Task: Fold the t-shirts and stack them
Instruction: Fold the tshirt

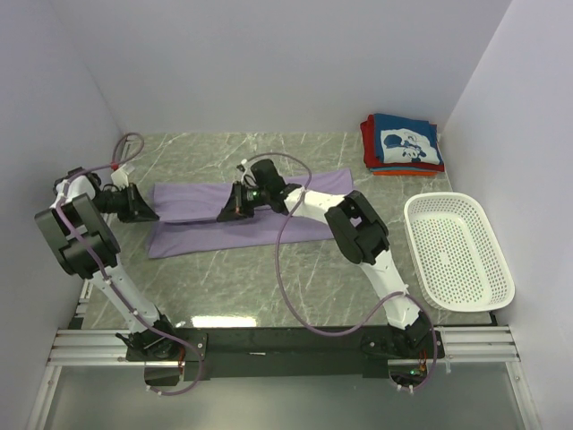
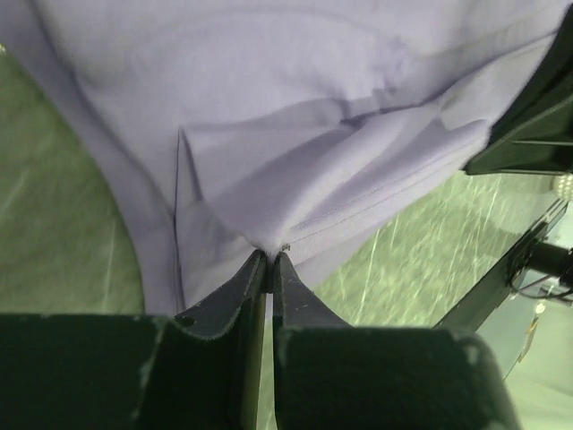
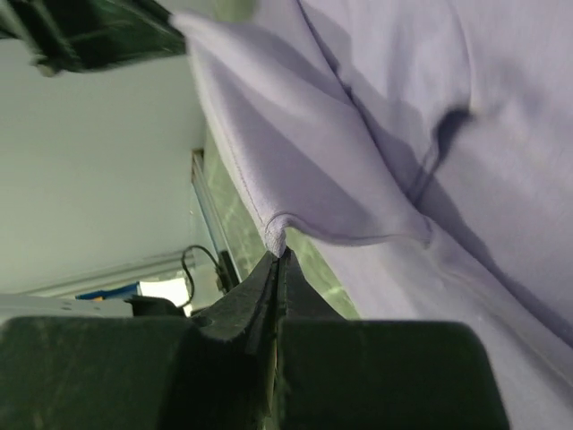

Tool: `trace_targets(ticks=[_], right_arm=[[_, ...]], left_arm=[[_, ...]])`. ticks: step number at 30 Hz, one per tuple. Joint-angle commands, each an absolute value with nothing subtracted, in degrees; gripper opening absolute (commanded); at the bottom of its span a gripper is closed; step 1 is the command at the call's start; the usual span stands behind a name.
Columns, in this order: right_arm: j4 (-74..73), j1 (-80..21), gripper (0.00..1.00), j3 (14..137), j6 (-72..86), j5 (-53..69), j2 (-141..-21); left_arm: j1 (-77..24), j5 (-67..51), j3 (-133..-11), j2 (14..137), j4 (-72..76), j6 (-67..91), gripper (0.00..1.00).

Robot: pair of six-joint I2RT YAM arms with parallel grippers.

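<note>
A lavender-purple t-shirt (image 1: 197, 228) lies spread on the green marble table, partly folded into a long band. My left gripper (image 1: 146, 211) is shut on its left edge; the left wrist view shows the cloth (image 2: 295, 134) pinched between the jaws of that gripper (image 2: 269, 255). My right gripper (image 1: 235, 208) is shut on a fold near the shirt's middle; the right wrist view shows the hem (image 3: 358, 161) pinched at that gripper's tips (image 3: 280, 254). A stack of folded t-shirts (image 1: 403, 143), navy with a white print on top of red and orange, sits at the back right.
A white perforated plastic basket (image 1: 457, 253) stands at the right, near the wall. Walls close in the left, back and right sides. The right arm's cable loops over the table in front of the shirt (image 1: 285, 269).
</note>
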State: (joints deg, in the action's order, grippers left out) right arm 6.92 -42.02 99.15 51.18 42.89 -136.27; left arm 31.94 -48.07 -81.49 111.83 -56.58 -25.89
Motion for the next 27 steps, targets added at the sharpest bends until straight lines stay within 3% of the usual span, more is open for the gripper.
trace_targets(ticks=[1,15,27], right_arm=[[9.1,-40.6,0.00,103.4,50.4,42.4,-136.8],[8.5,-38.2,0.00,109.1,48.3,41.0,-140.9],[10.3,-36.7,0.00,107.7,49.8,40.6,-141.9]], left_arm=[[30.2,-51.0,-85.1,113.4,-53.7,-21.6,0.10],[25.9,-50.6,-93.2,119.3,-44.0,-11.3,0.10],[23.9,-48.3,-95.7,122.1,-40.0,-8.0,0.18]])
